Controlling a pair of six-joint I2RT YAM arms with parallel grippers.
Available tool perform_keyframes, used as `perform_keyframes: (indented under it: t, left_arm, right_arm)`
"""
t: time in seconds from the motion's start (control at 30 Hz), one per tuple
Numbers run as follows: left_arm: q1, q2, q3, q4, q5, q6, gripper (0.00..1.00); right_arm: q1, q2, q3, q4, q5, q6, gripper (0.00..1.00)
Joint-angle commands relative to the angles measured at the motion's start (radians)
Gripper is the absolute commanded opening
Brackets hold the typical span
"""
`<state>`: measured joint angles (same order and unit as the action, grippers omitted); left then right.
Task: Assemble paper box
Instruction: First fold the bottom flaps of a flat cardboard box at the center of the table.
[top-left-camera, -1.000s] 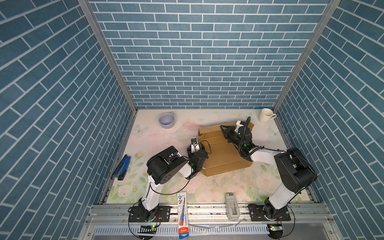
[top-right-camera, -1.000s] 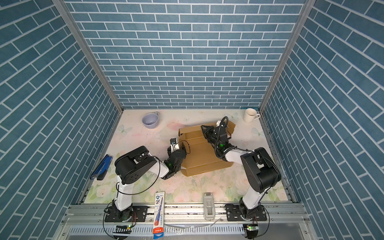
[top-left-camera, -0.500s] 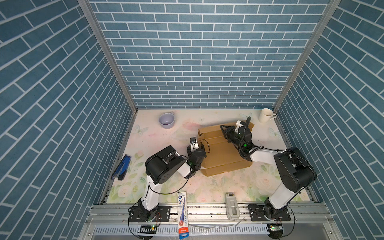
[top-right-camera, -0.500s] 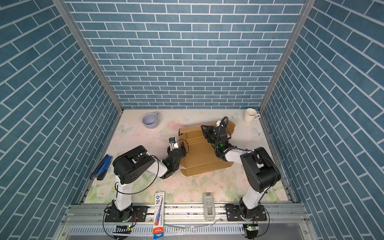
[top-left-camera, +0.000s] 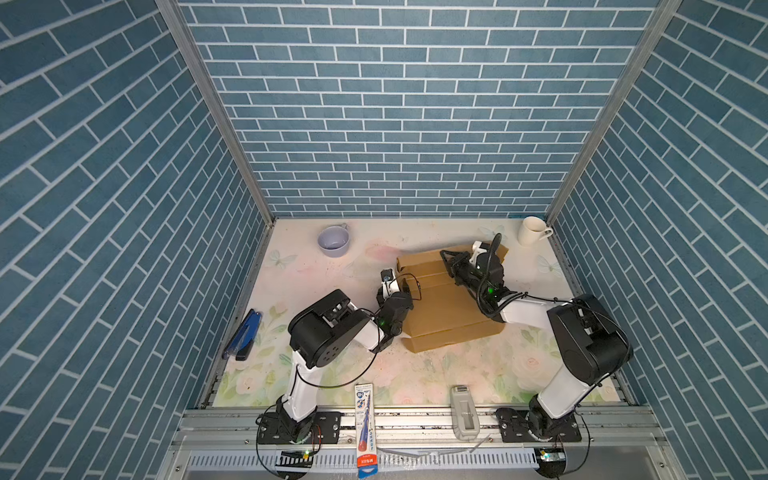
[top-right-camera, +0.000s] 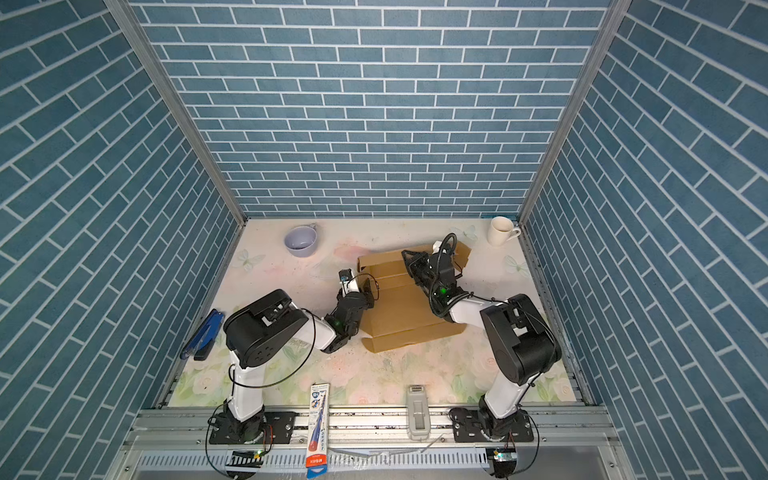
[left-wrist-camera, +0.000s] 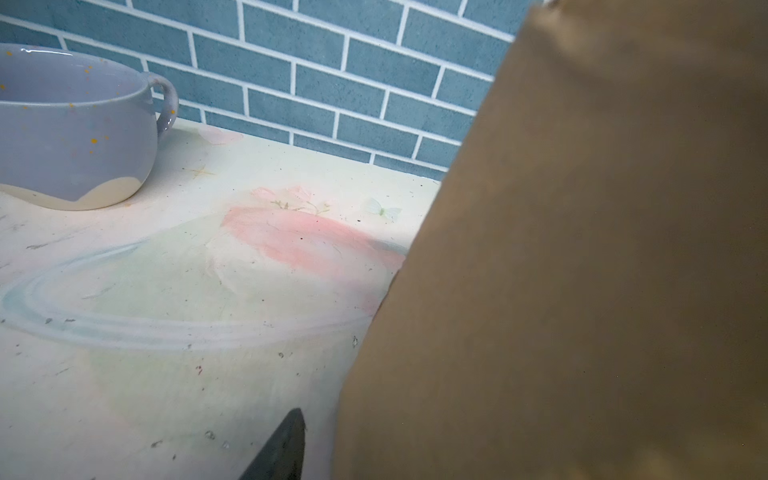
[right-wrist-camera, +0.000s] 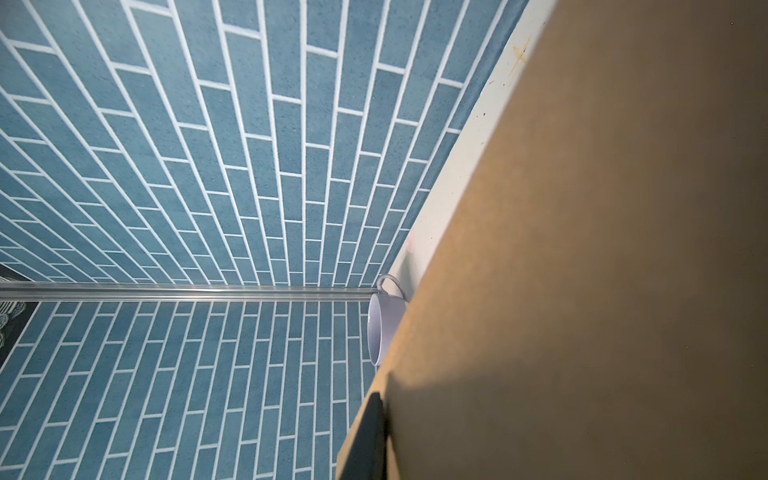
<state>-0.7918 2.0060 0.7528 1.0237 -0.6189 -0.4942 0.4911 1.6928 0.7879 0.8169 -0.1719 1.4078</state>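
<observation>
The plain brown cardboard paper box (top-left-camera: 451, 320) lies part-folded on the pale floral tabletop (top-left-camera: 316, 282). At its far panel the right gripper (top-left-camera: 449, 258) is pinched closed on a raised flap. The left gripper (top-left-camera: 404, 287) is at the box's left edge. A lavender ceramic cup (top-left-camera: 333, 241) stands apart from that edge.

If the left claw nips off the crease, the flap may buckle or the box may skid.

Cardboard fills the right part of both wrist views, with only one finger (left-wrist-camera: 282, 449) showing, so I cannot tell the left claw's gap.
</observation>
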Motion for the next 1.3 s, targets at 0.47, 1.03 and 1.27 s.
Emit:
perform_keyframes:
  t: [0.47, 1.03, 1.27]
  left_arm:
    - [0.035, -0.081, 0.103, -0.271, 0.011, -0.007, 0.49]
    - [0.039, -0.055, 0.138, -0.294, 0.001, -0.028, 0.17]
    - [0.04, -0.058, 0.131, -0.275, 0.0, -0.027, 0.0]
  right_arm:
    - [0.006, 0.026, -0.001, -0.019, 0.001, -0.007, 0.12]
    - [0.008, 0.021, 0.004, -0.021, -0.001, -0.007, 0.13]
    - [0.007, 0.005, -0.002, -0.027, 0.003, -0.008, 0.3]
